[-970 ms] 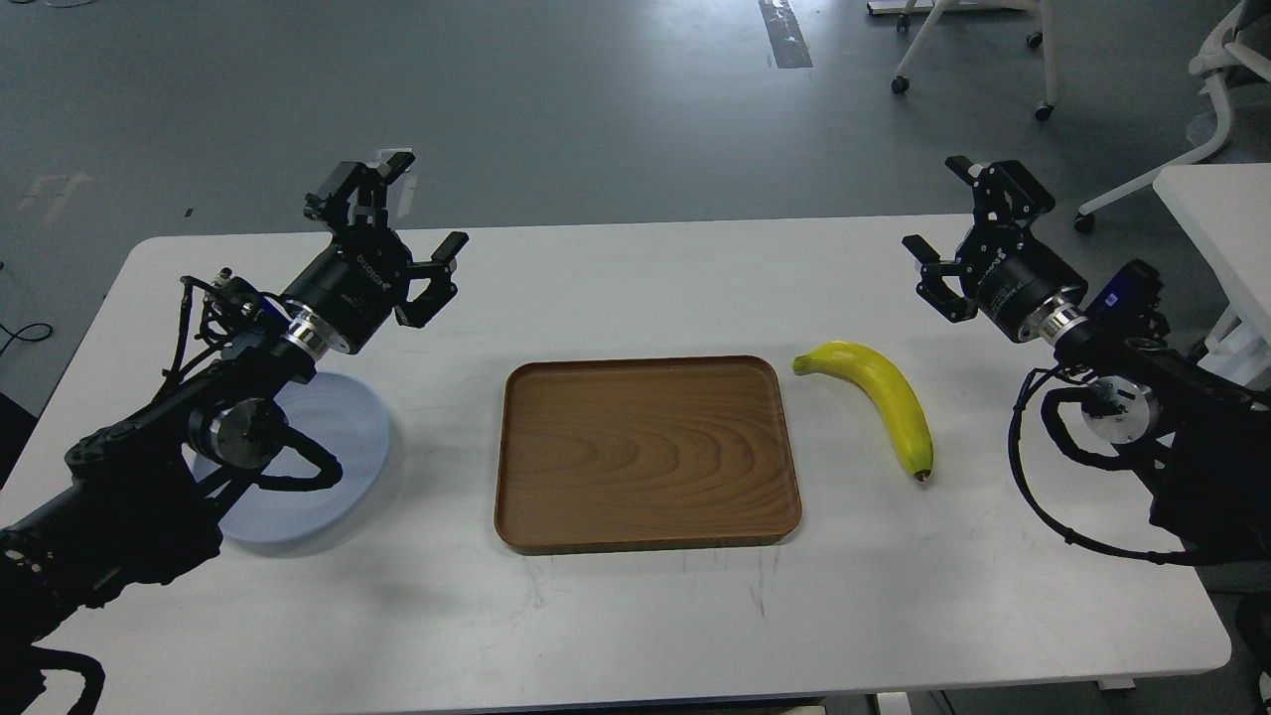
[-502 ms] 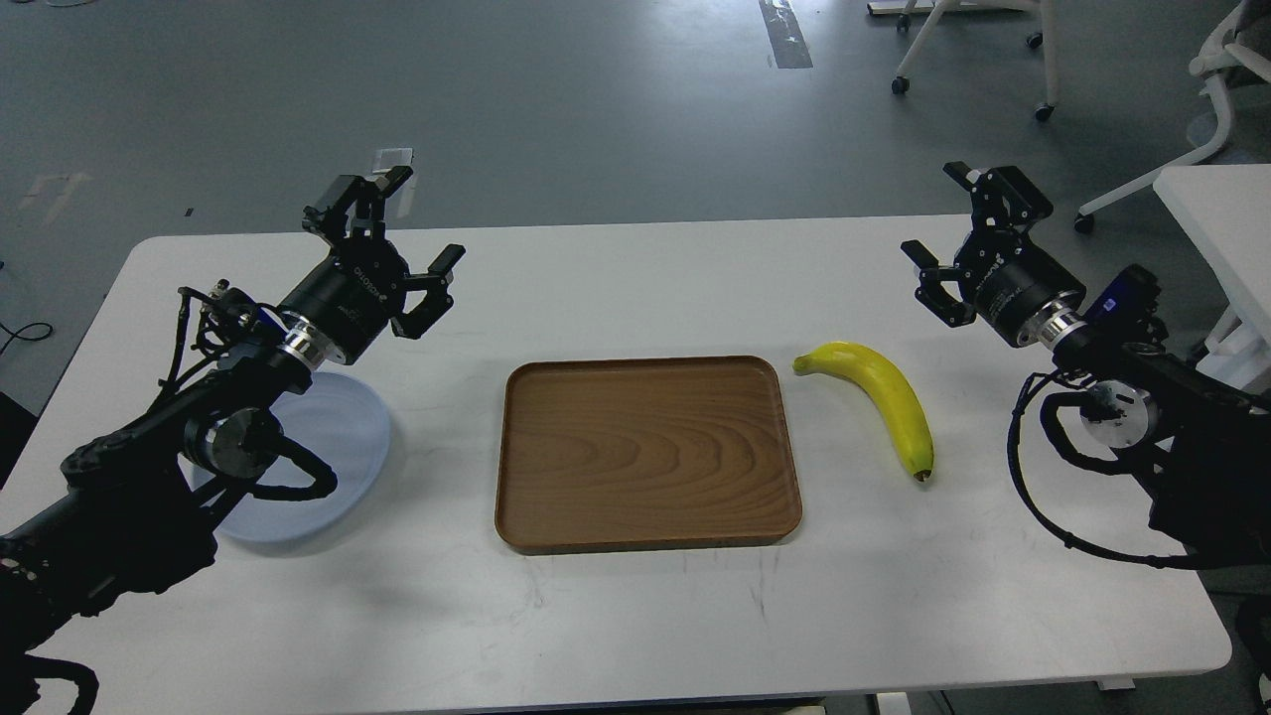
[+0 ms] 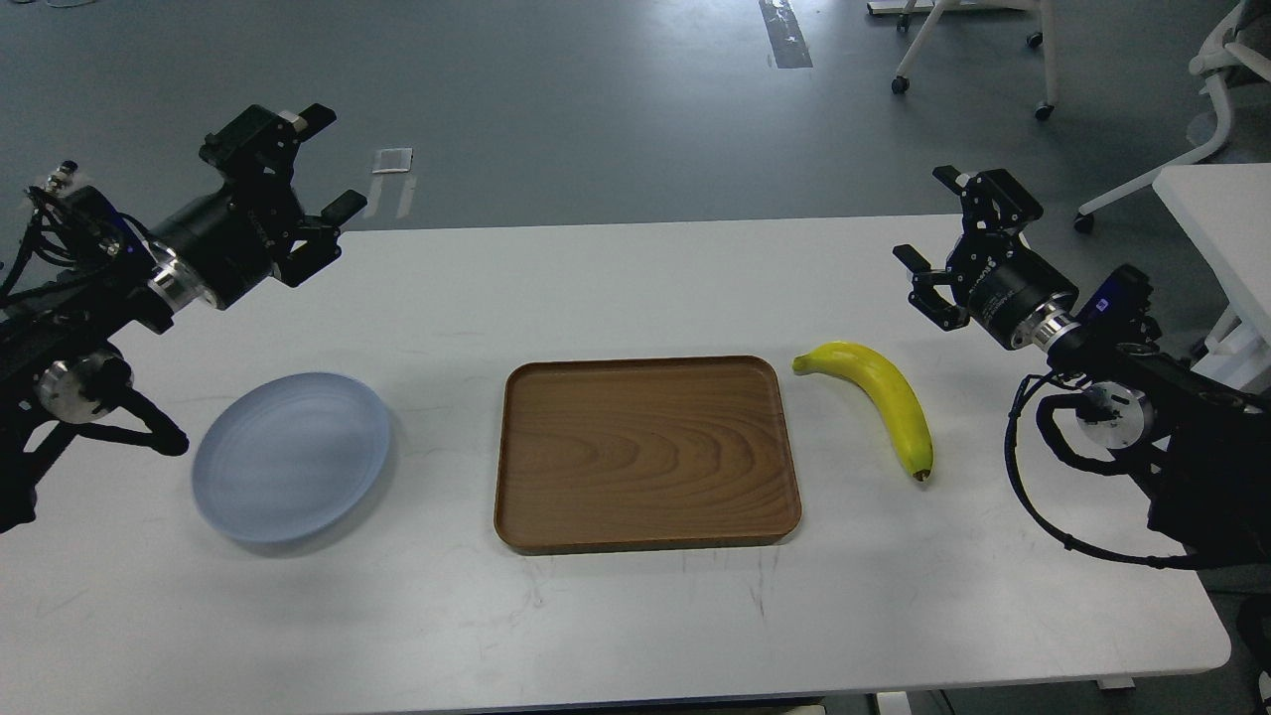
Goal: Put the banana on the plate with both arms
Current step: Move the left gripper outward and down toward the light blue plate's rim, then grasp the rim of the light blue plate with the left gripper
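The yellow banana (image 3: 883, 401) lies on the white table just right of the wooden tray, stem to the upper left, dark tip toward me. The pale blue-grey plate (image 3: 291, 455) lies on the table at the left, fully in view. My left gripper (image 3: 313, 171) is open and empty, raised above the table's far left, well behind the plate. My right gripper (image 3: 936, 225) is open and empty, above the table behind and to the right of the banana.
A brown wooden tray (image 3: 645, 454) lies in the middle of the table (image 3: 635, 616), between plate and banana. Office chair bases (image 3: 968, 60) and another white table (image 3: 1226, 228) stand on the floor beyond, at the right.
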`<state>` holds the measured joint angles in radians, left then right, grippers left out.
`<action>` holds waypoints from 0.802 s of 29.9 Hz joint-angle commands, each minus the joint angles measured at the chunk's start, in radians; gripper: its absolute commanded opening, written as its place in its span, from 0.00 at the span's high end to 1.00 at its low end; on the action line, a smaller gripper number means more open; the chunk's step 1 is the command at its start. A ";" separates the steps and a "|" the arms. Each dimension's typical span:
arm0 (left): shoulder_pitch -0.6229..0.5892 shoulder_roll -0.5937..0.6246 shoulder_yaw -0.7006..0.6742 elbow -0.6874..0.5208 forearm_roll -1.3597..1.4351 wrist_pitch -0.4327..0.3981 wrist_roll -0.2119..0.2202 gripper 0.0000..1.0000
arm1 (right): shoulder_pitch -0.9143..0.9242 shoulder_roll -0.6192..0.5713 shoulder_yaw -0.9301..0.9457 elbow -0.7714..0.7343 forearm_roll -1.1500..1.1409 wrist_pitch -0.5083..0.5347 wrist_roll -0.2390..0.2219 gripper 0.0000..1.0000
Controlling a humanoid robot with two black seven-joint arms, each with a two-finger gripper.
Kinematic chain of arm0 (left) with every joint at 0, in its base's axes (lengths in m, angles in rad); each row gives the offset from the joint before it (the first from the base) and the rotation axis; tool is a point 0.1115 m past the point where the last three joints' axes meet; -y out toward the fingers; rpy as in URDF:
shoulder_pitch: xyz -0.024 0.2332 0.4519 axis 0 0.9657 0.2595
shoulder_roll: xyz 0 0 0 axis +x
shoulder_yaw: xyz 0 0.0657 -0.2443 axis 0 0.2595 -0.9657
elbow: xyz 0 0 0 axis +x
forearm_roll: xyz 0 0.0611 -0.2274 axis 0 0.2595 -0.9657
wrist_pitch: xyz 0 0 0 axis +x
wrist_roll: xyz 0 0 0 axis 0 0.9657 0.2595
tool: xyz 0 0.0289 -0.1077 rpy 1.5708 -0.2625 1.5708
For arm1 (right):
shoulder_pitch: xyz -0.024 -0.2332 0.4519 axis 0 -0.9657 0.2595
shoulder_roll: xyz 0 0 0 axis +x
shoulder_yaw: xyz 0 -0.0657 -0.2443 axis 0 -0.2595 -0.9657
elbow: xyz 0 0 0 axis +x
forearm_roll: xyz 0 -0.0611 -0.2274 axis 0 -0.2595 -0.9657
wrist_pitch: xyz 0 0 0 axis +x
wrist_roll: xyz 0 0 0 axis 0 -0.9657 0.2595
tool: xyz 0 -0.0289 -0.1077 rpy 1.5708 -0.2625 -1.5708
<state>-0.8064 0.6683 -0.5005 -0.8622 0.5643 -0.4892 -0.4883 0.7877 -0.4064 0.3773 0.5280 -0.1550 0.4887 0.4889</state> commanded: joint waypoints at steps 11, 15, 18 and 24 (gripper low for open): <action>0.027 0.234 0.086 -0.213 0.990 0.065 0.000 0.00 | -0.002 0.000 -0.001 0.003 0.000 0.000 0.000 0.00; 0.029 0.255 0.194 -0.163 1.092 0.149 0.000 0.00 | -0.004 0.001 -0.001 0.003 0.000 0.000 0.000 0.00; 0.033 0.240 0.243 -0.075 1.100 0.181 0.000 0.00 | -0.002 0.023 -0.001 0.003 -0.001 0.000 0.000 0.00; 0.069 0.212 0.278 0.038 1.083 0.248 0.000 0.02 | -0.004 0.024 -0.001 0.000 -0.001 0.000 0.000 0.00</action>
<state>-0.7483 0.8877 -0.2305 -0.8664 1.6556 -0.2613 -0.4891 0.7843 -0.3827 0.3757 0.5306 -0.1564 0.4887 0.4885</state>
